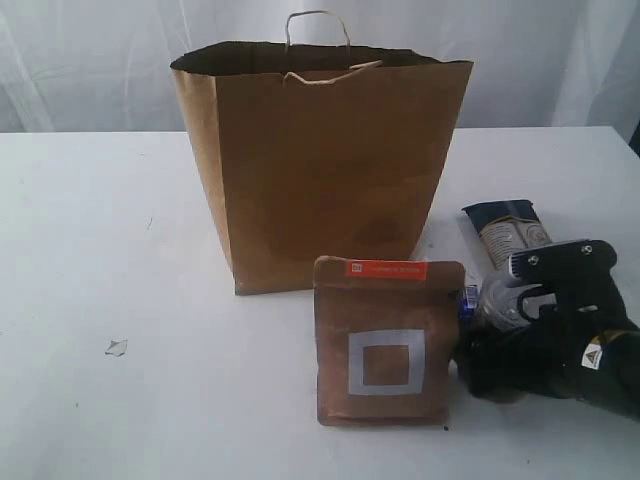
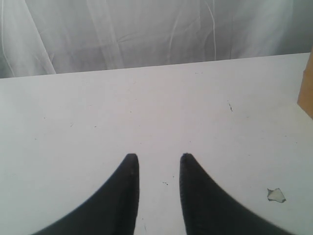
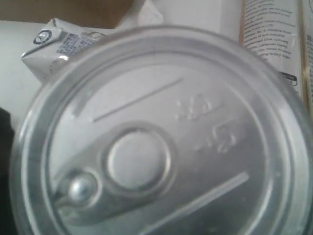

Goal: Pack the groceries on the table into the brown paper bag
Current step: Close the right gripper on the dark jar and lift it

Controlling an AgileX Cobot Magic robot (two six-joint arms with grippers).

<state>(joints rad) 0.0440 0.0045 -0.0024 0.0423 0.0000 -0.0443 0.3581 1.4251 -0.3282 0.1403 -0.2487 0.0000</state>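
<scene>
The brown paper bag (image 1: pixel 320 170) stands open at the back middle of the table (image 1: pixel 120 230). In front of it leans the brown square-marked pouch (image 1: pixel 390 345). A long navy-tan packet (image 1: pixel 505 232) lies to the bag's right. My right gripper (image 1: pixel 495 330) reaches in low from the right, its jaws wide around a small dark jar (image 1: pixel 500 303). The jar's silver pull-tab lid (image 3: pixel 156 137) fills the right wrist view and hides the fingers. My left gripper (image 2: pixel 159 157) hovers over bare table, open with nothing in it; the exterior view does not show it.
A small white carton (image 3: pixel 54 41) lies behind the jar, near the bag's base (image 3: pixel 73 10). The packet (image 3: pixel 274 39) is beside it. A torn scrap (image 1: pixel 117 347) lies on the left part of the table. The bag's edge (image 2: pixel 307 93) shows beside the left gripper.
</scene>
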